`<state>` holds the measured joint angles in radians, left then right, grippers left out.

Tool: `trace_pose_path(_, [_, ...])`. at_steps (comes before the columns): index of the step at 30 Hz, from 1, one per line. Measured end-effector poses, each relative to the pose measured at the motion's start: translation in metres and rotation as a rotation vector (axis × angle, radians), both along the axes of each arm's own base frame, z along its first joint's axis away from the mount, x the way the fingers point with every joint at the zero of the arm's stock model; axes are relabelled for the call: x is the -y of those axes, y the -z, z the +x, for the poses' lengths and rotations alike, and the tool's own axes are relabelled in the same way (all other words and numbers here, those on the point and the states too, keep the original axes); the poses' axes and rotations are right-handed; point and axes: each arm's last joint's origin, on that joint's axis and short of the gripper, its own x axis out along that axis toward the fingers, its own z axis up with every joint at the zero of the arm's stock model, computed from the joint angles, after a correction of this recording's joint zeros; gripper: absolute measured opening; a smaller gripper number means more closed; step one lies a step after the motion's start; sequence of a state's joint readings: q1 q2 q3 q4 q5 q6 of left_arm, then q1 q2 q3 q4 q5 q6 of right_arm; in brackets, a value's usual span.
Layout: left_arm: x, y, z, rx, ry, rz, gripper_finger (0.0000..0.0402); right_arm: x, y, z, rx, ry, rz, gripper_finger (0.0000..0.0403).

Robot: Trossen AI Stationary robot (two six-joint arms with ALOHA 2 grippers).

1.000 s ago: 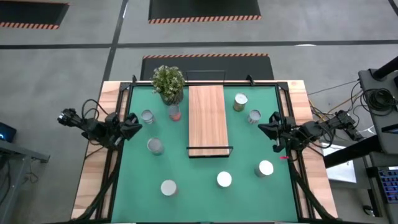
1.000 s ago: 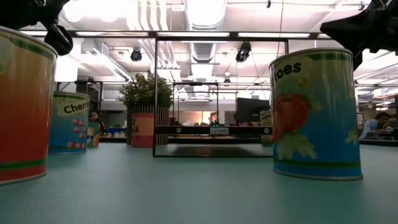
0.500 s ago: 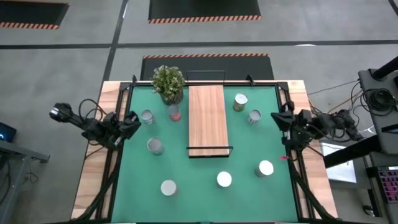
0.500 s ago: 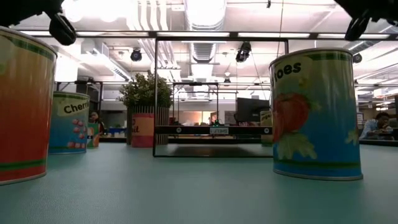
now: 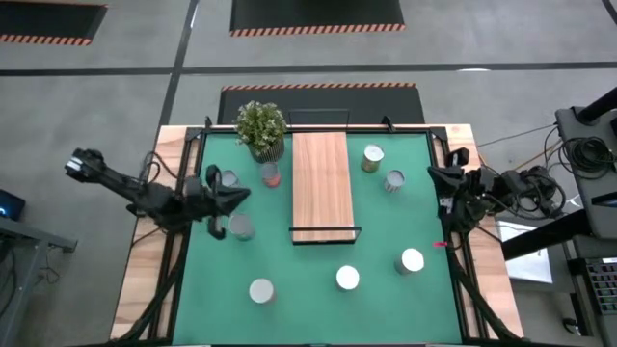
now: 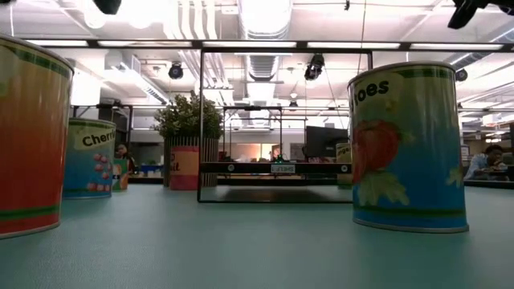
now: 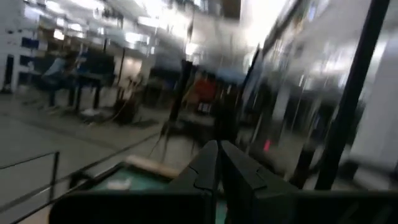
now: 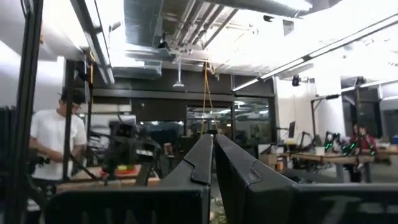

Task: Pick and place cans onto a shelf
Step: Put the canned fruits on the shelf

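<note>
Several cans stand upright on the green mat: three at the left (image 5: 228, 180), (image 5: 271, 174), (image 5: 241, 226), three along the near side (image 5: 261, 290), (image 5: 347, 279), (image 5: 412, 260), two at the far right (image 5: 373, 157), (image 5: 394, 180). The wooden shelf (image 5: 320, 186) stands in the middle with its top bare. My left gripper (image 5: 243, 194) is shut and empty, raised above the mat between two left cans. My right gripper (image 5: 434, 176) is shut and empty, raised at the mat's right edge. Their shut fingers show in the wrist views (image 7: 217, 163), (image 8: 211, 142).
A potted green plant (image 5: 260, 127) stands at the far edge beside the shelf. In the low view a red can (image 6: 28, 136), a blue cherry can (image 6: 90, 156) and a blue tomato can (image 6: 408, 148) stand close by. A person (image 8: 57, 140) stands beyond the table.
My left gripper has gone toward the table's right, out over the mat between two left cans, and has risen. My right gripper has drawn back toward the table's right edge and risen. Both have almost left the low view upward. No can has moved.
</note>
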<state>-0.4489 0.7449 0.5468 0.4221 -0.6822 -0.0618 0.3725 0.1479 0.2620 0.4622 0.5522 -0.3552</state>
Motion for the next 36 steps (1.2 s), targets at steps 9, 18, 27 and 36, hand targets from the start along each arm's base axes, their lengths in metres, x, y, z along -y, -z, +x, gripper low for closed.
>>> trace_pose_path(9, [0.002, -0.014, 0.035, -0.522, -0.089, 0.089, 0.0000, -0.004, -0.010, 0.010, -0.044, 0.016, -0.046, 0.0009])
trace_pose_path(18, [-0.010, 0.013, 0.072, -0.827, -0.009, 0.063, 0.0000, -0.008, -0.008, 0.020, -0.073, 0.015, -0.058, 0.0009])
trace_pose_path(27, [-0.042, 0.033, 0.094, -0.938, -0.120, 0.057, 0.0000, -0.008, -0.007, 0.021, -0.075, -0.003, -0.026, 0.0009])
trace_pose_path(36, [-0.083, 0.044, 0.097, -1.026, -0.205, 0.009, 0.0003, -0.009, -0.006, 0.022, -0.088, -0.002, -0.032, 0.0009])
